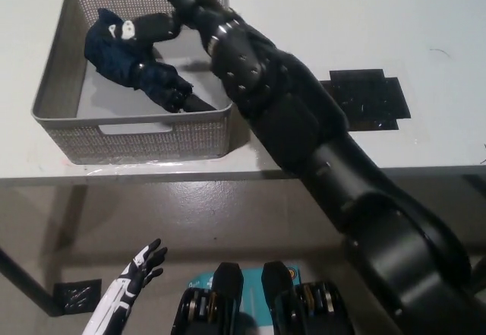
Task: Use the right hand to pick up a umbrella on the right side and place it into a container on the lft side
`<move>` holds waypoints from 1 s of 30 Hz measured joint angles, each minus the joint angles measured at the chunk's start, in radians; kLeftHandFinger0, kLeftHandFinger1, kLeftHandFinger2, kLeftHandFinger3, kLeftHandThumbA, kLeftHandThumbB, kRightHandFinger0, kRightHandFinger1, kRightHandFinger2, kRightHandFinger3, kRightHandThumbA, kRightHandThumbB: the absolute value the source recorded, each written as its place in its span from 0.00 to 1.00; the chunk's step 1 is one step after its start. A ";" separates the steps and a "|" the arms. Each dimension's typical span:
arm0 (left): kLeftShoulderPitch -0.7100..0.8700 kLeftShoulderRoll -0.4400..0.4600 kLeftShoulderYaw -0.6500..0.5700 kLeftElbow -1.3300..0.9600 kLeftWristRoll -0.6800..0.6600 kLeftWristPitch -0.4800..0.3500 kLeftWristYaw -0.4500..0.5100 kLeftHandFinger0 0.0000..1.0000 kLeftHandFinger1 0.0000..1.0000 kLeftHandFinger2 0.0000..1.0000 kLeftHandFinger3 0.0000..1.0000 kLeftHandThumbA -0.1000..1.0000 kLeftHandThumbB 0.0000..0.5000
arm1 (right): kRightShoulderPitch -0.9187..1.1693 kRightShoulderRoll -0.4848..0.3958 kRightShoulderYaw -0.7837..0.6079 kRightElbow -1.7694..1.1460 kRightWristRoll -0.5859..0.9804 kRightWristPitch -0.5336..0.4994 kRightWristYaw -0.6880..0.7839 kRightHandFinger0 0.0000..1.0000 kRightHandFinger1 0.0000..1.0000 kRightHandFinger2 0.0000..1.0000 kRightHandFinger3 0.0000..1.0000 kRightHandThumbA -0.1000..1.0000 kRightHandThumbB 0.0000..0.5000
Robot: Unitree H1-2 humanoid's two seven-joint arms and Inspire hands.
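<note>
- White table carries a grey mesh basket at its left end and a black cross-shaped mark to the right.
- Dark blue folded umbrella lies inside the basket, long axis diagonal, bundled end at the far left, black handle pointing toward the near right corner.
- Right hand is raised clear of the umbrella, open and empty.
- Left hand is held in front of the table, fingers spread, empty.

Umbrella: dark navy fabric, black handle end. Container: light grey, fine perforated mesh walls, plain grey floor. Bench: white top. Marker patch on bench: black. Right hand: black. Left hand: white with black.
</note>
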 measured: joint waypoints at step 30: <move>0.070 0.006 -0.001 0.064 0.019 -0.016 0.000 1.00 1.00 1.00 1.00 1.00 0.11 | 1.169 -0.224 -0.242 -0.767 0.274 -0.074 0.028 1.00 1.00 1.00 1.00 1.00 0.71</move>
